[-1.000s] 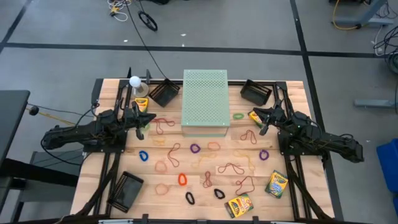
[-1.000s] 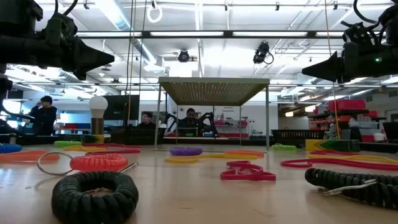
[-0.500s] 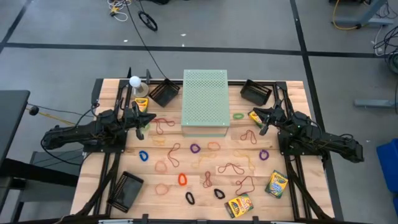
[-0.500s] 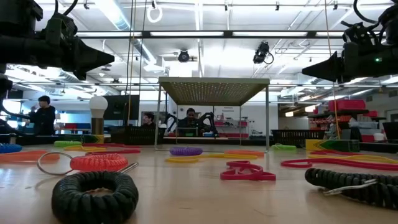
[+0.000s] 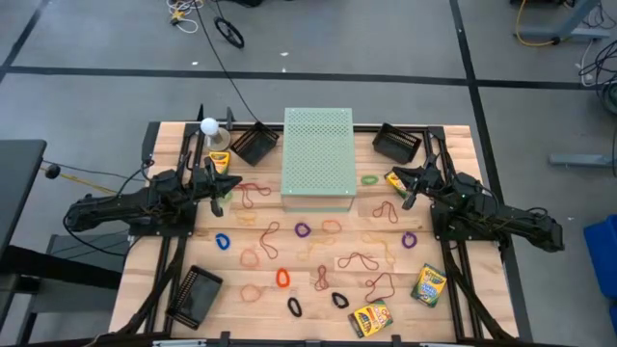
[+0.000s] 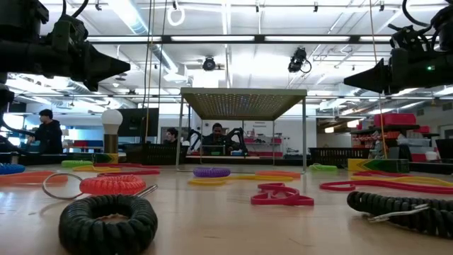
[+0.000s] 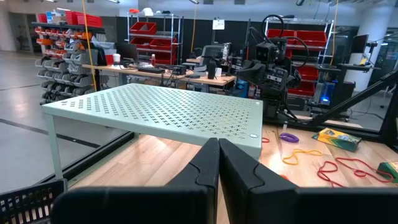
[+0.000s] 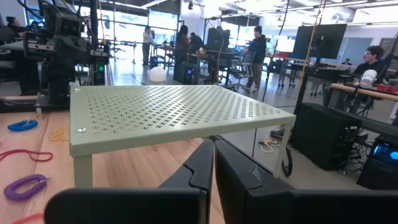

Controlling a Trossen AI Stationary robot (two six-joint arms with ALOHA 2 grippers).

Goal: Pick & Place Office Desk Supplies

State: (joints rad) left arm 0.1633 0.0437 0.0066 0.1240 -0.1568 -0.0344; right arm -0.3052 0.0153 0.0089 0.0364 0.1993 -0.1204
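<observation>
Nothing on the table had moved since the earlier frames; only a person (image 6: 48, 132) far back in the room had shifted slightly in the low view. The left gripper (image 5: 221, 187) hung above the table just left of the pale-green perforated box (image 5: 317, 154), its fingers (image 7: 208, 167) pressed together and holding nothing. The right gripper (image 5: 406, 190) hung on the box's other side, near a green loop (image 5: 370, 179), fingers (image 8: 205, 163) likewise closed on nothing. Rubber-band loops lay scattered over the wooden table (image 5: 453, 143) in front of the box: a red one (image 5: 254, 192) near the left gripper, a purple one (image 5: 302, 230), a blue one (image 5: 223, 241) and a black one (image 5: 294, 307) toward the near edge. Two black mesh trays (image 5: 254, 143) (image 5: 396, 143) sat at the far edge beside the box, a third (image 5: 196, 292) at the near left corner. Crayon boxes (image 5: 429, 285) (image 5: 370, 318) lay near the right front corner. A white ball (image 5: 208, 125) stood at the far left.
</observation>
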